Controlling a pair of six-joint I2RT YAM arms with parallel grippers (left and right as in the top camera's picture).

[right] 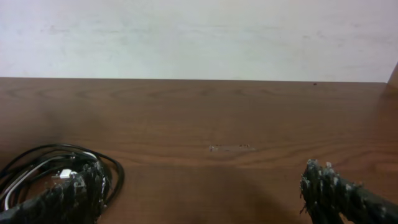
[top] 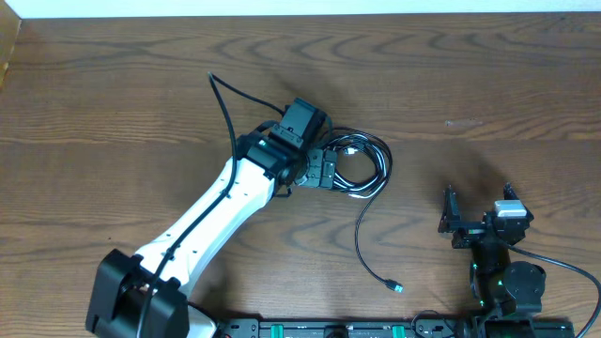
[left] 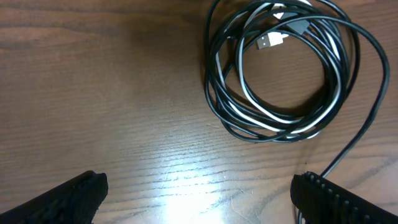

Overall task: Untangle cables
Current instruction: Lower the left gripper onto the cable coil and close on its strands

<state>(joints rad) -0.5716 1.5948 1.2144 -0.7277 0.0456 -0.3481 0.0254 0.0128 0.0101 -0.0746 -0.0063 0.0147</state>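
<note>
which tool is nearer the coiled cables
Left. The left tool hangs open right beside the coiled cables; the right tool sits open, well away from them.

A wooden table (top: pixel 488 75) fills the overhead view, dark brown with long wavy grain running from 9 to 3 o'clock. Along its far edge at 12 o'clock lies a pale strip (top: pixel 300 7). The right wrist view shows it to be a plain off-white wall (right: pixel 199 37) rising straight behind the tabletop. A small light scuff (right: pixel 231 148) marks the wood near the centre of that view. In the left wrist view a soft patch of glare (left: pixel 186 186) sits on the wood at 6 o'clock.
</note>
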